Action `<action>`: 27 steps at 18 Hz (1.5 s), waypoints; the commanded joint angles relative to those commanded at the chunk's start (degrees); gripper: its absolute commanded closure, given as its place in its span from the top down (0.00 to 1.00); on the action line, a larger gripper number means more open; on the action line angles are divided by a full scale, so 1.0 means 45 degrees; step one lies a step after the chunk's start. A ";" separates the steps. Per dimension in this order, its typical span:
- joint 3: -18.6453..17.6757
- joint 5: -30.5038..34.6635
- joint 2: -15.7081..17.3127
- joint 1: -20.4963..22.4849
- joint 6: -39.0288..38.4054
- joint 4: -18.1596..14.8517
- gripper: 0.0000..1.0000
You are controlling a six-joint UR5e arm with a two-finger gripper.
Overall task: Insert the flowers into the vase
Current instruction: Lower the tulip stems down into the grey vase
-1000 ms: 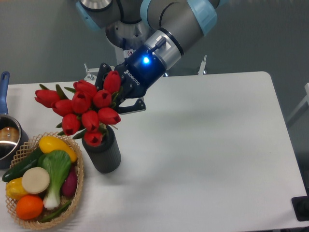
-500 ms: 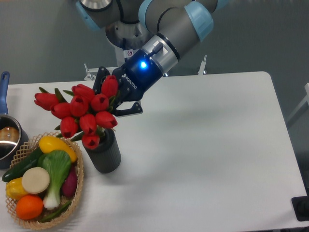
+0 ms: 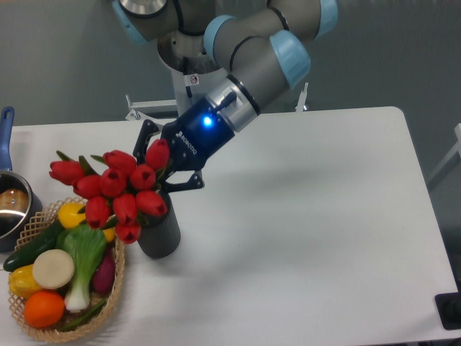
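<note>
Since a second ago the gripper [image 3: 164, 160] has come down and to the left, and the flowers [image 3: 115, 189] have sunk with it, so that the lowest blooms now hang in front of the mouth of the vase [image 3: 161, 232] and spill over the rim of the wicker basket [image 3: 115, 277].

From the fixed camera, the only view, the bunch leans left of the vase, not straight above it. The stems are hidden behind the blooms, so whether they have entered the mouth cannot be told. The vase stands upright on the table [image 3: 310, 216], just beside the basket, with the steel pot [image 3: 11, 209] further left.

The likely trouble is the tilt: if the stems bear on the near rim instead of dropping inside, a further push down and left could tip the vase towards the basket, or the bunch could slide out over the side once let go. Blooms catching on the basket rim could also drag.

The arm reaches down from the upper middle, wrist angled down and left, its blue light showing. The fingers close about the bunch near the uppermost tulip, holding it; the exact gap between them is hidden by the flowers.
</note>
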 joint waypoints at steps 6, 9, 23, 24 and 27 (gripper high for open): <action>-0.1308 0.0020 0.0370 -0.0020 0.1309 0.0020 0.15; -0.1758 0.0020 0.0449 0.0019 0.1816 0.0020 0.16; -0.2344 0.0977 -0.0195 0.0078 0.2716 0.0000 0.77; -0.2442 0.0996 -0.0176 0.0136 0.2716 0.0000 0.86; -0.2676 0.1209 -0.0039 0.0234 0.2619 -0.0020 1.00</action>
